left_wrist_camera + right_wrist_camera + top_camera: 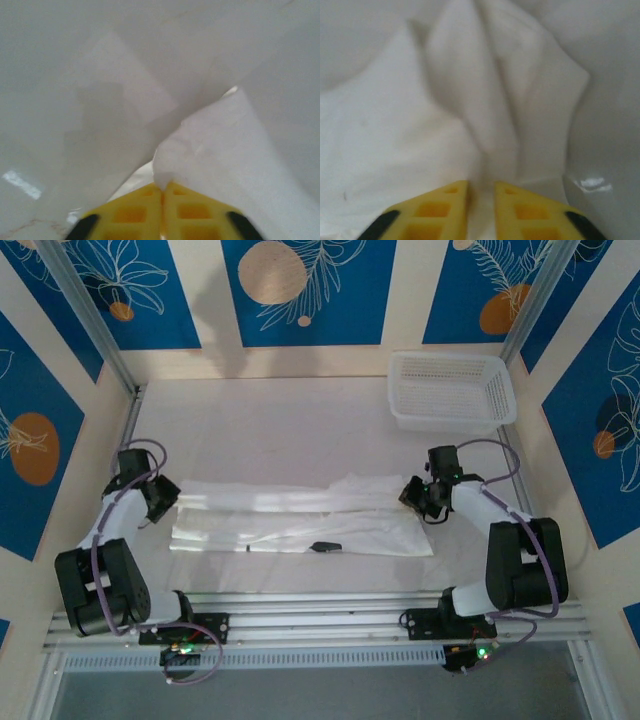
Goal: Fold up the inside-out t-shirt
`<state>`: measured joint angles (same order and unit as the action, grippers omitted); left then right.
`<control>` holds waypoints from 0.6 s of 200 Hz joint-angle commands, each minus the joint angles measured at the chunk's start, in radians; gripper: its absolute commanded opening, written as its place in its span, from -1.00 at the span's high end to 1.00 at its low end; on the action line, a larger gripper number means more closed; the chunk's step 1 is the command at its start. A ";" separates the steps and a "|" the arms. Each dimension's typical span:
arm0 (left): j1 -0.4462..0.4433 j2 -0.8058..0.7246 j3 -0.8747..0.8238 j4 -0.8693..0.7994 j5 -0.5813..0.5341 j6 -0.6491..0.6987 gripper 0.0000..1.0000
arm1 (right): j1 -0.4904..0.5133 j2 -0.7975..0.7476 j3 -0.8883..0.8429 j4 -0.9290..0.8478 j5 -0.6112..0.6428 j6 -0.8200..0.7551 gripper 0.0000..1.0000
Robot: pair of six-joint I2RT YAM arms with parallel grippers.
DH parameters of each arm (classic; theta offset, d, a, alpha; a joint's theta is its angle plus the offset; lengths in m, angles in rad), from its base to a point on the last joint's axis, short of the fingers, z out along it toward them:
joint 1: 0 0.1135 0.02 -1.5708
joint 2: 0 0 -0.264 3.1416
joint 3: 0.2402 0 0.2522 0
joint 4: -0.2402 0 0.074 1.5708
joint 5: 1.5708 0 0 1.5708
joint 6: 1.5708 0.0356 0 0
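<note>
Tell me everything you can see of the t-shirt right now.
The t-shirt is plain white, thin soft-looking cloth. It lies on the table as a long creased band running left to right, with its layers overlapping. A small dark tag shows near its front edge. The left gripper is above a cloth corner at its left end. At its right end a bunched fold runs into the narrow gap between the fingers of the right gripper.

A white mesh basket (pixel 448 418) (probably plastic) sits in the table's (pixel 270 440) far right corner.
</note>
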<state>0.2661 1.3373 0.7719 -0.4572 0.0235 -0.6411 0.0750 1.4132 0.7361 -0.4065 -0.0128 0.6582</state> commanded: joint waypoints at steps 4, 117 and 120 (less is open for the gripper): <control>-0.003 -0.020 0.000 0.021 -0.044 0.026 0.31 | -0.003 -0.032 0.065 -0.033 -0.033 -0.016 0.35; -0.457 -0.144 0.060 -0.021 -0.098 0.128 0.10 | 0.095 0.329 0.432 -0.123 0.122 -0.195 -0.03; -0.461 -0.143 0.055 -0.019 -0.099 0.125 0.09 | 0.096 0.340 0.440 -0.128 0.113 -0.196 -0.01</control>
<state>-0.1516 1.1931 0.8425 -0.4553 -0.0307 -0.5468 0.1646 1.6695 1.1168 -0.4580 0.0944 0.5209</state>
